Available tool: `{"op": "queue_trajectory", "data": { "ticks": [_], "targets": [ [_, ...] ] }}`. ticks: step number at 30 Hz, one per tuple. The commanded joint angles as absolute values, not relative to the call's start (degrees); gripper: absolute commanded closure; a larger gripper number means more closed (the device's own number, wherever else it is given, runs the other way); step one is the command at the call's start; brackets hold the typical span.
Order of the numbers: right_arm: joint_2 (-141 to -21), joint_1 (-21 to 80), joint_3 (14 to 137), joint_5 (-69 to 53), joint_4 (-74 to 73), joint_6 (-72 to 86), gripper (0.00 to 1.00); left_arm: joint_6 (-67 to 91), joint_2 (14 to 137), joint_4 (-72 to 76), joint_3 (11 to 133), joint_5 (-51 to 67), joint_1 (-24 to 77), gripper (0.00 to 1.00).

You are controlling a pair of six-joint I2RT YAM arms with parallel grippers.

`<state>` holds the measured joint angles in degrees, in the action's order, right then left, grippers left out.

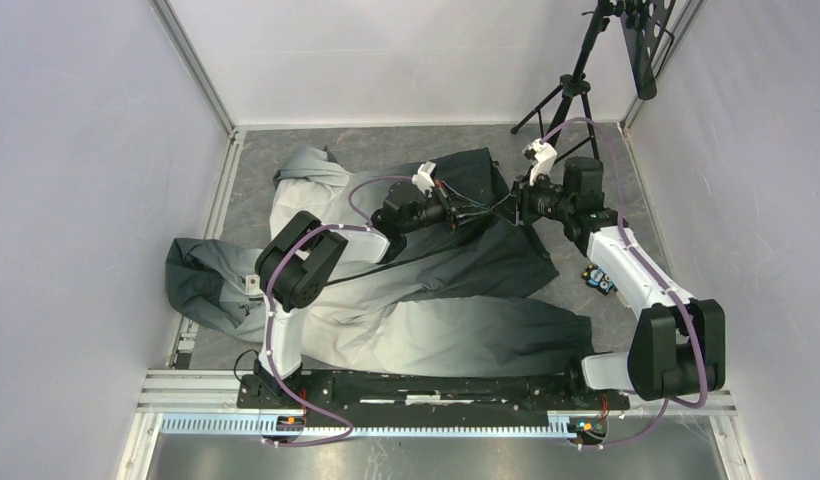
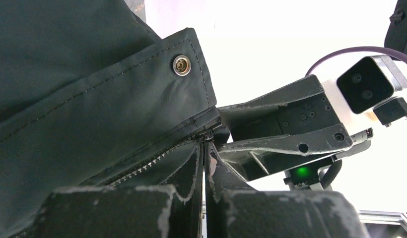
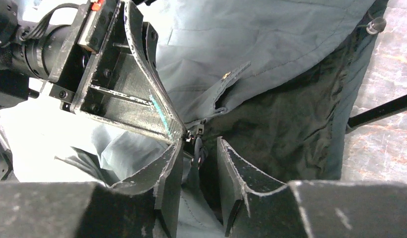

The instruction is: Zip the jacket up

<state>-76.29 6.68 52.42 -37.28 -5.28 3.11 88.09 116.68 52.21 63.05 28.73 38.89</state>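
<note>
The jacket point(image 1: 436, 330) lies spread on the floor, light grey shading to dark charcoal at its far end. My left gripper point(image 1: 464, 218) and right gripper point(image 1: 501, 210) meet tip to tip at that dark end. In the left wrist view my left gripper point(image 2: 205, 146) is shut on the jacket's edge at the end of the zipper teeth point(image 2: 142, 168), below a metal snap point(image 2: 181, 65). In the right wrist view my right gripper point(image 3: 200, 144) is open, with the dark zipper pull point(image 3: 198, 153) hanging between its fingers. The left gripper's finger point(image 3: 137, 94) is just beside it.
A black tripod point(image 1: 576, 85) stands at the back right. A small blue and black object lies on the floor by the right arm. Walls close in left and right, and an aluminium rail point(image 1: 436, 385) runs along the near edge.
</note>
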Motion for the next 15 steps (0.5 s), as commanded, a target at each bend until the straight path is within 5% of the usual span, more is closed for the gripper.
{"op": "queue_trajectory", "data": {
  "ticks": [1,6,11,15],
  "targets": [
    [-76.91,7.4,54.29,-33.98,-5.65,1.36,0.66,85.34,115.97,53.35,65.06,29.6,38.84,0.98],
    [-76.68,7.55,53.84,-32.87,-4.72,1.55,0.77,85.41,115.71,53.5,64.7,29.63,38.85,0.98],
    [-78.52,8.39,52.78,-35.51,0.37,4.46,1.0,85.69,115.59,53.67,65.04,29.54,39.02,0.98],
    [-75.33,9.03,45.7,-32.56,17.24,16.38,1.0,85.59,115.74,49.96,64.59,28.64,39.52,0.98]
  ]
}}
